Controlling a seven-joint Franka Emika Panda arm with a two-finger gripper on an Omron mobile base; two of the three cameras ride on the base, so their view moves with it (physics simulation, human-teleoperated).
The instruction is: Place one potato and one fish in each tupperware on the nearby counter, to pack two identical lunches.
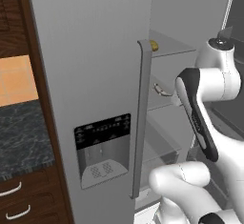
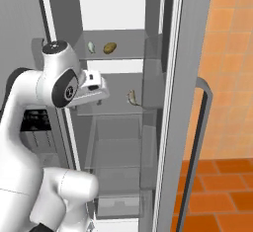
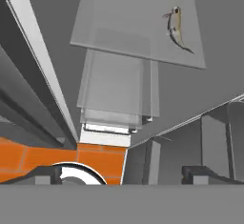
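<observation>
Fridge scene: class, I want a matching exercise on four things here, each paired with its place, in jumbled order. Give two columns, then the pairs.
Things:
1. potato
2. lower fish
3. water dispenser
4. drawer handles

Places:
A. on the closed fridge door
B. under the dark counter
C. upper fridge shelf, beside another fish
D. alone on the middle glass shelf

Pairs: 1-C, 2-D, 3-A, 4-B
</observation>
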